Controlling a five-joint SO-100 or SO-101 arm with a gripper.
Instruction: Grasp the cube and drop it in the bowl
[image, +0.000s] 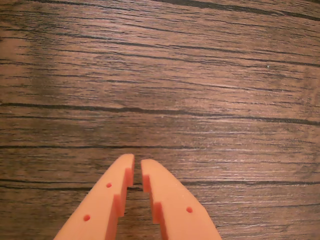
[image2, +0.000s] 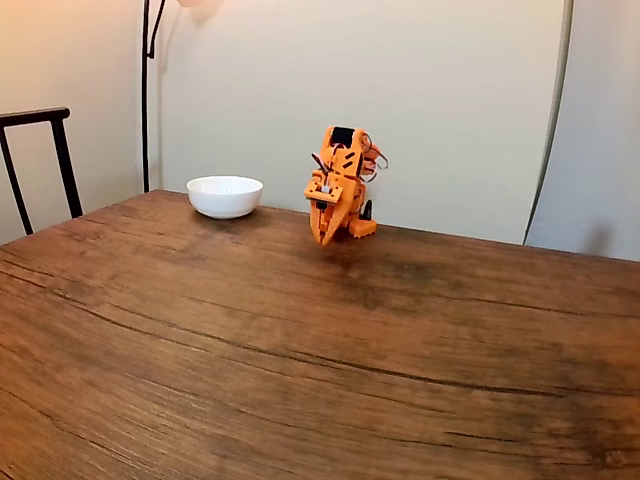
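Note:
My orange gripper points down at bare wooden tabletop in the wrist view; its jaws stand shut with only a thin slit between them and nothing held. In the fixed view the orange arm is folded up at the table's far edge, with the gripper hanging tip-down just above the wood. The white bowl sits on the table to the arm's right, well apart from the gripper. The blue cube is out of view.
A dark chair back stands at the left edge and a lamp pole rises behind the bowl. A wide stretch of dark wood table lies in front of the arm.

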